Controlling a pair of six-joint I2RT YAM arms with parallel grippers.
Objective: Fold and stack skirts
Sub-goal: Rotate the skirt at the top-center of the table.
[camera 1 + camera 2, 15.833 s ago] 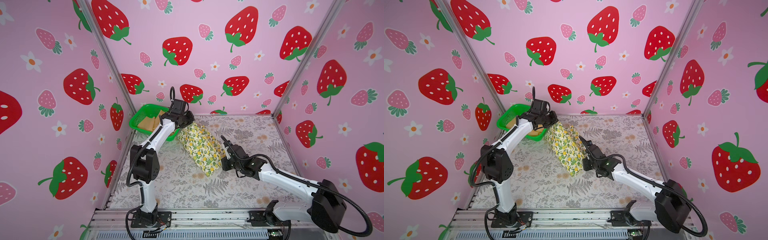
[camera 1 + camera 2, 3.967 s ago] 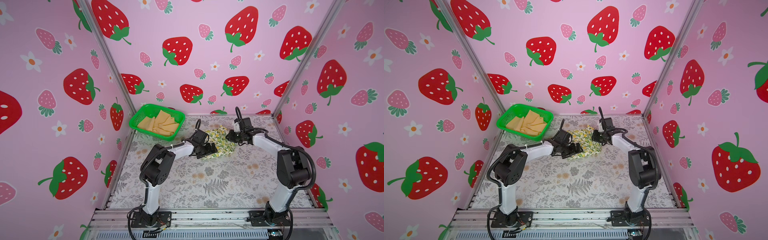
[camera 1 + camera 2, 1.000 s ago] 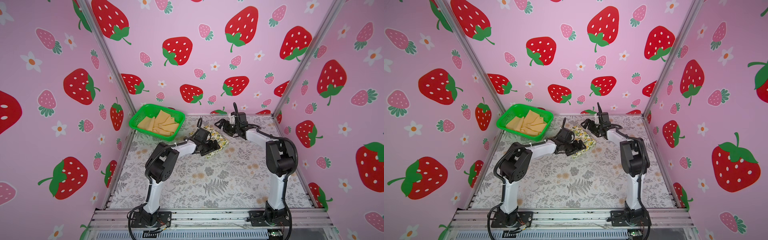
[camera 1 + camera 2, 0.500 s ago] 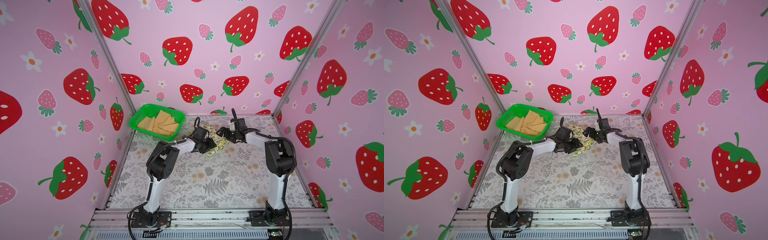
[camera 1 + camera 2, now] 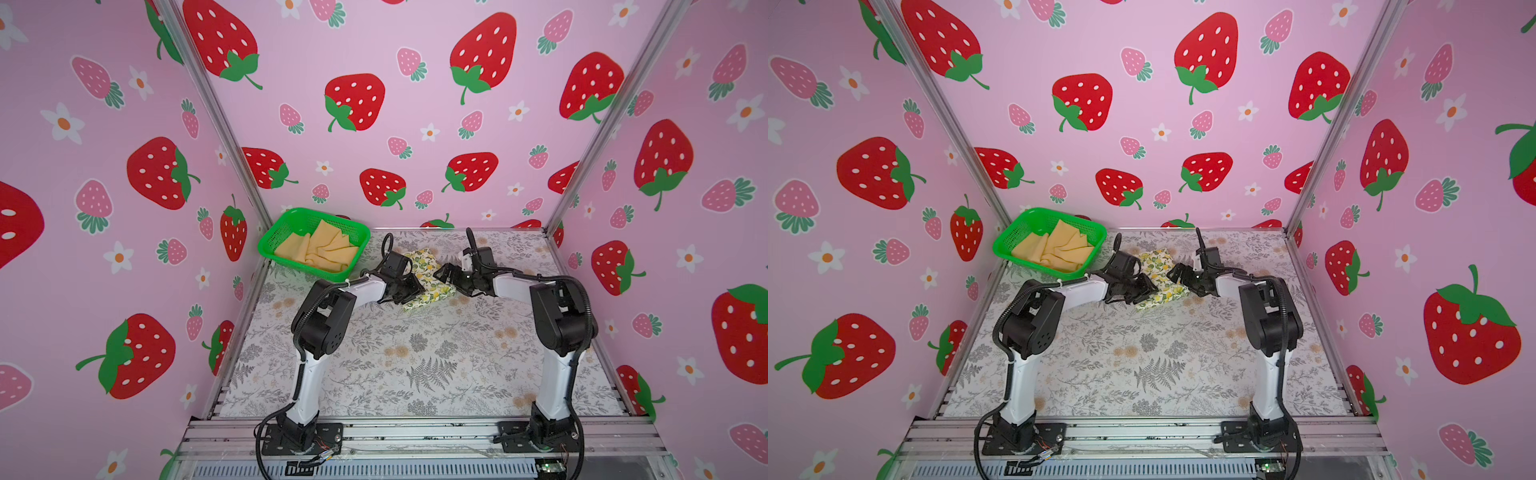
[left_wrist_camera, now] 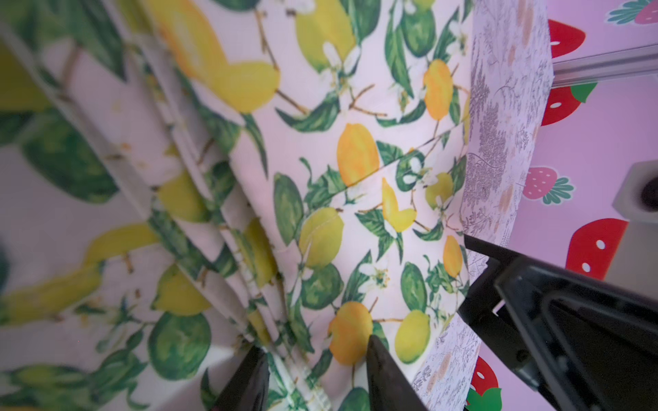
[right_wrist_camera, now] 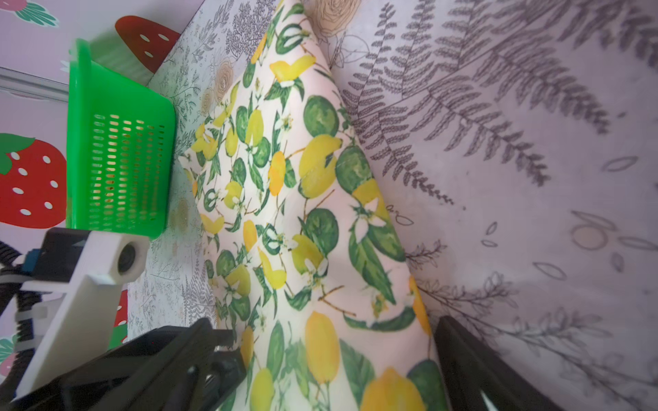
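Standing here, I see the lemon skirt [image 5: 432, 289] folded into a small packet on the far part of the desk [image 5: 415, 353], about midway between the side walls and just right of the green basket [image 5: 307, 267]. The basket sits in the far-left corner with the mustard skirt [image 5: 324, 249] lying rumpled inside it, loose flaps overlapping. Both arms reach in low toward the packet from opposite sides. The left end effector [image 5: 409, 291] is at the packet's left edge; in its wrist view the two dark fingers [image 6: 377, 370] stand a little apart with the layered hems of the lemon print between them, but whether they actually pinch the cloth I cannot tell. The right end effector [image 5: 449, 278] is at the packet's right edge, its jaws spread wide and straddling one end of the folded cloth, one finger on either side, with the desk's fern pattern showing beyond. The packet lies flat on the desk, neither end raised.
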